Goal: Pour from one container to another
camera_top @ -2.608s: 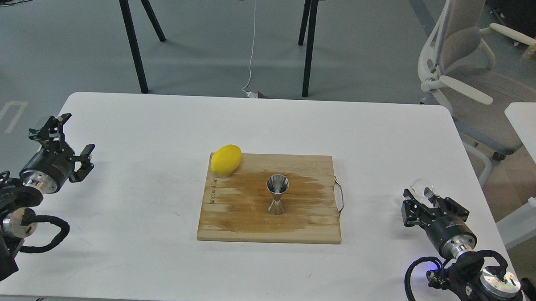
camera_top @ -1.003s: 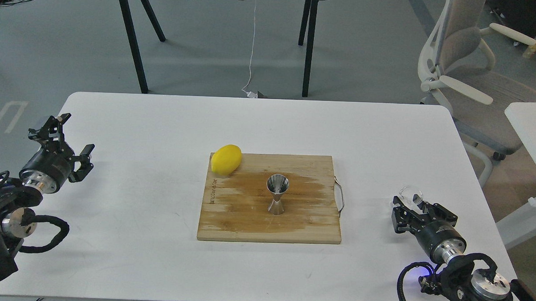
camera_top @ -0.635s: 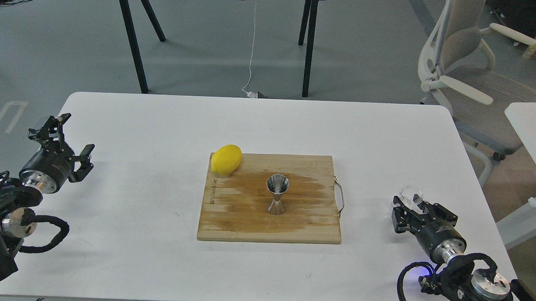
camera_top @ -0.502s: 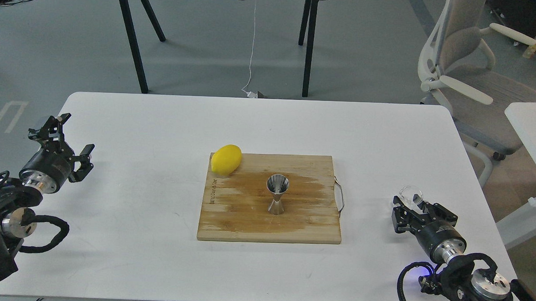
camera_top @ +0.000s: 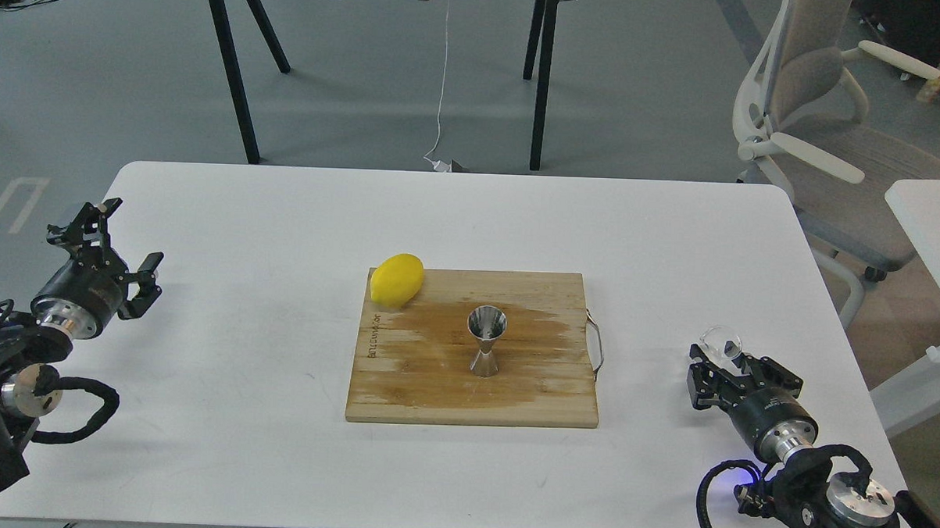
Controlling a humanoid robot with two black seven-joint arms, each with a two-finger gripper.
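Right hand (camera_top: 723, 368): closed around the glass cup (camera_top: 720, 342), low over the table (camera_top: 238, 412) near its right edge.
Left hand (camera_top: 111, 255): fingers apart, holding nothing.
Jigger (camera_top: 486, 341): upright on the cutting board (camera_top: 426, 387).

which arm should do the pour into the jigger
Right. The right gripper is at the glass cup near the table's right edge, apparently gripping it. The left gripper is open and empty at the far left, farther from the jigger on the cutting board.
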